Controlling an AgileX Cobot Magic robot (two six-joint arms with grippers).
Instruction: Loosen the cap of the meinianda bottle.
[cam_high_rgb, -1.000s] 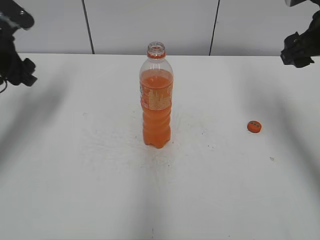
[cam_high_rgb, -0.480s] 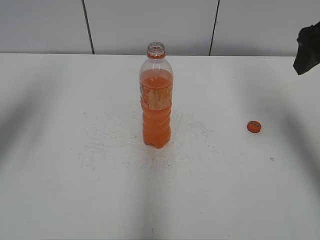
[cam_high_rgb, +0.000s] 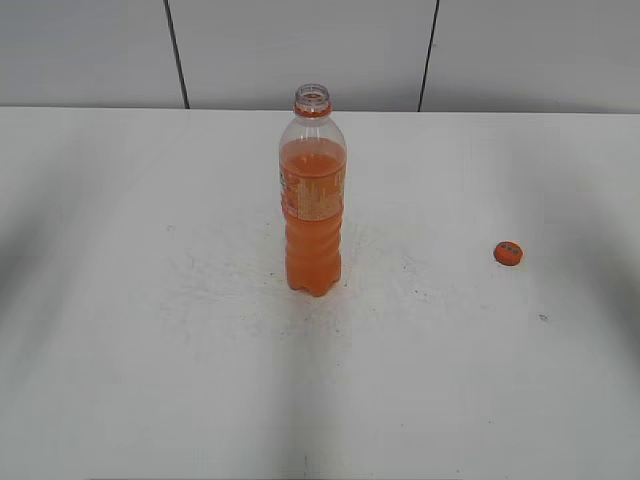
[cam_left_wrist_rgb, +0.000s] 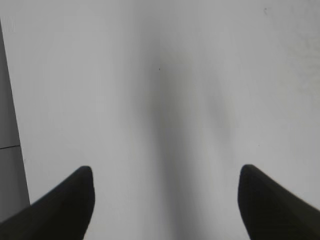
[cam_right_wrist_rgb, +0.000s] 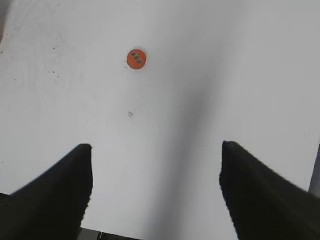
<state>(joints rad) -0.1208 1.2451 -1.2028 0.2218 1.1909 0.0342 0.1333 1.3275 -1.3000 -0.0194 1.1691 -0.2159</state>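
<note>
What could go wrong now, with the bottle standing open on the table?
The meinianda bottle stands upright with its neck uncovered and orange liquid inside; a bump could tip it and spill. The cap lies loose on the table, well apart from the bottle, so it could be knocked off. Both grippers are open and hold nothing.

orange cap (cam_high_rgb: 508, 253), orange-filled bottle (cam_high_rgb: 313, 200), white table (cam_high_rgb: 480, 380)

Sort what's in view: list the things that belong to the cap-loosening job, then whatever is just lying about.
Belongs to the job:
- meinianda bottle, upright, neck open
- cap, off, lying on the table to the bottle's right
- left gripper, open
- right gripper, open

Just lying about:
- small speck on the white table
</note>
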